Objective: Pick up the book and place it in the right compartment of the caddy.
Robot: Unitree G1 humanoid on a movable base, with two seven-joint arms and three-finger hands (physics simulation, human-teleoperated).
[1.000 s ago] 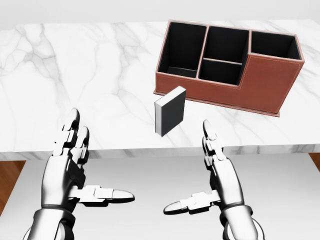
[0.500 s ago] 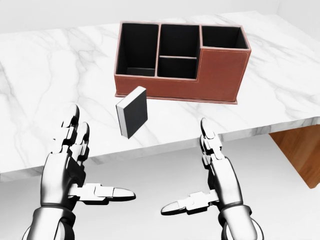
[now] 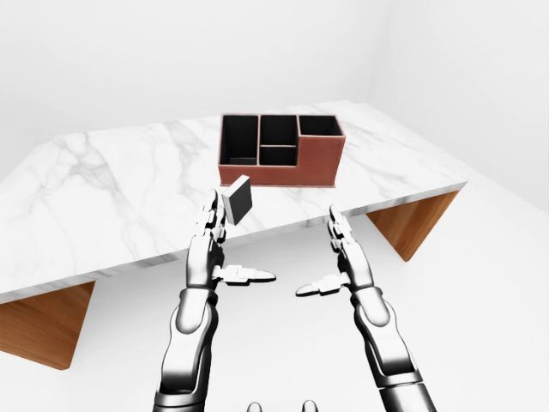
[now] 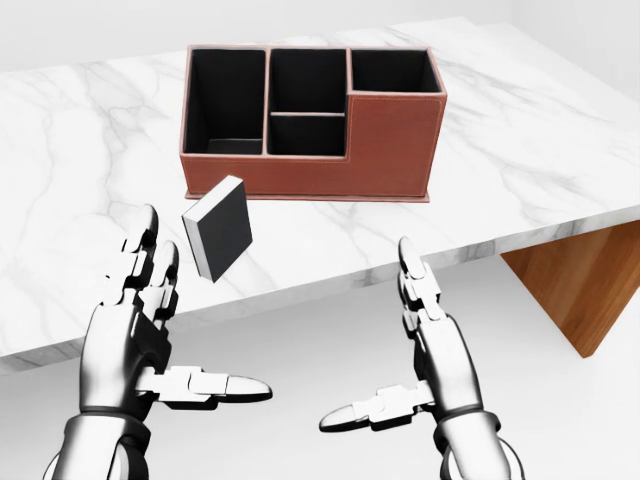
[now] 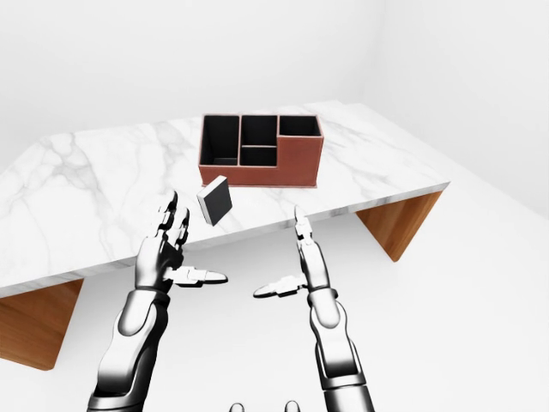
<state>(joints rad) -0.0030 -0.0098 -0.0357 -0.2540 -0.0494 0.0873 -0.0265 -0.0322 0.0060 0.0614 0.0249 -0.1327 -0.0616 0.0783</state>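
A small book [image 4: 220, 228] with a dark cover and white page edge stands tilted on the marble table [image 4: 520, 160], close to its lower edge in the head view. Just above and right of it sits the brown caddy [image 4: 390, 145] with black insides. Its right compartment [image 4: 392, 72] is the tall one and shows nothing inside. My left hand [image 4: 185, 320] is open, its fingertips just left of and below the book, not touching it. My right hand [image 4: 385, 345] is open too, below the table edge and empty.
A wooden table support [image 4: 585, 280] shows at the right under the tabletop, and another [image 3: 43, 330] at the left in the left-eye view. White floor lies below my hands, with white walls behind the table.
The camera has moved: the caddy, book and table slid left in the head view and the right wooden support came into sight. Both hands kept their open pose.
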